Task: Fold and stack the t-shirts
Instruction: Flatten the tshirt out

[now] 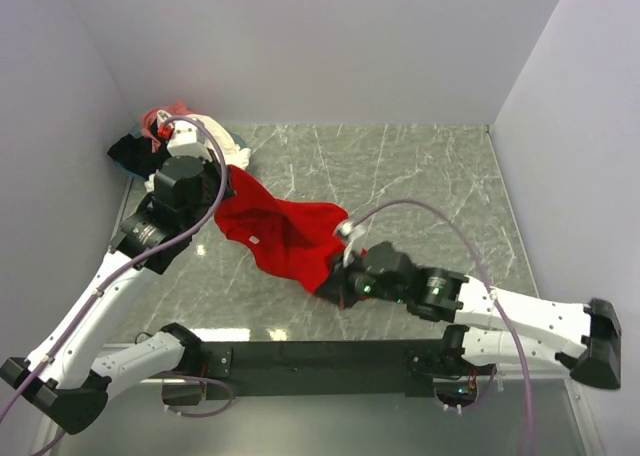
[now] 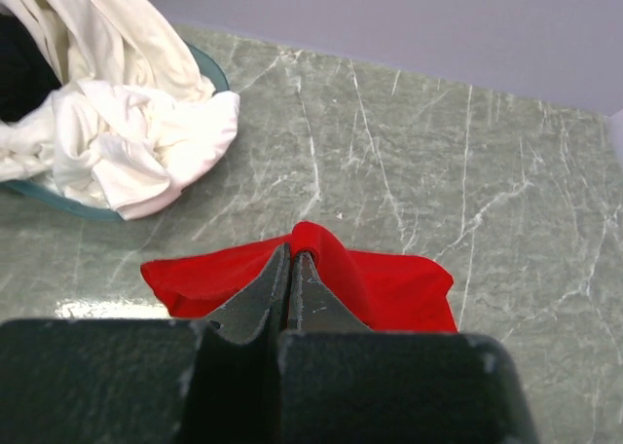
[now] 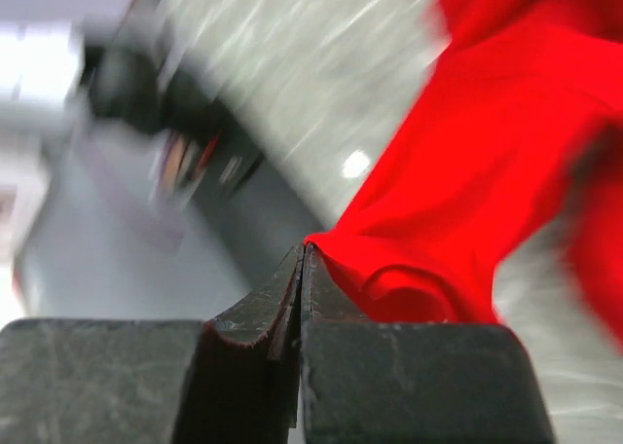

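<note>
**Both grippers clamped on the red t-shirt, cloth strung across the counter**

The left gripper (image 2: 292,257) has its jaws pressed together with no gap showing, and a raised fold of the red t-shirt (image 2: 394,286) is pinched between the tips. From that pinch the cloth drops away on both sides and hangs in the air above the green-grey marble counter (image 2: 458,142).

The right gripper (image 3: 303,256) is likewise closed tight. It nips a corner or hem edge of the same shirt, and the cloth fans up and to the right from the tips. This wrist view is blurred, so finer detail of the hem cannot be made out.

From above, the left gripper (image 1: 226,180) sits at the shirt's upper-left end and the right gripper (image 1: 336,280) at its lower-right end. The red t-shirt (image 1: 282,231) runs on a diagonal between them, with its long axis from far left to near right. It is narrow at the left pinch and broad and bunched through the middle. A small white patch (image 1: 255,240) shows on the red cloth, too small to read.

Farther out, in the far left corner of the counter (image 1: 420,176), a teal-rimmed tray (image 2: 210,71) holds a heap of other shirts. Crumpled cream-white t-shirts (image 2: 127,137) spill over its rim, with a black t-shirt (image 2: 19,74) to the left of them. The top view also shows a bit of pink cloth (image 1: 168,113) at the back of the heap, against the wall.
</note>
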Robot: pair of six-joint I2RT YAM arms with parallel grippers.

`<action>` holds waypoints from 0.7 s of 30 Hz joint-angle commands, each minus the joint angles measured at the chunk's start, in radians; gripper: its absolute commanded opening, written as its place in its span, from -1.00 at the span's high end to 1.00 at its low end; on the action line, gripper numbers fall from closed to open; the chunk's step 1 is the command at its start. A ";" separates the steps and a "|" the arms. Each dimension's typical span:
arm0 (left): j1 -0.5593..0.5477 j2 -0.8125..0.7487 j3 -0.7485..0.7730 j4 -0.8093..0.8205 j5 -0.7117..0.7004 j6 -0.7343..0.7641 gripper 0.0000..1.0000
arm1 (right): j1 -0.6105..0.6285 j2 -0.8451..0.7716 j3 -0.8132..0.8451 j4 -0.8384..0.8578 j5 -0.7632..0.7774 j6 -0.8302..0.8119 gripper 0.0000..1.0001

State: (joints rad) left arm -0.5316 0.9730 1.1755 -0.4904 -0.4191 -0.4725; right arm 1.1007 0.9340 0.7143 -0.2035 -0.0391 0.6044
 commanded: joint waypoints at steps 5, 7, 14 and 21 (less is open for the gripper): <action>0.042 0.010 0.070 -0.013 0.003 0.080 0.99 | 0.312 0.213 0.172 0.046 -0.099 -0.018 1.00; 0.050 0.000 0.052 -0.002 0.006 0.080 0.99 | 0.318 0.275 0.230 0.021 -0.085 -0.037 0.96; 0.113 -0.033 -0.033 0.026 0.037 0.081 0.99 | 0.159 0.227 0.219 -0.048 0.103 -0.049 -0.26; 0.217 -0.037 -0.100 0.067 0.166 0.072 0.99 | -0.125 0.152 0.067 -0.117 0.372 -0.014 -0.35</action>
State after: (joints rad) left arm -0.3496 0.9474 1.0813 -0.4820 -0.3344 -0.4080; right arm 1.0351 1.0935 0.8124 -0.2707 0.1860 0.5858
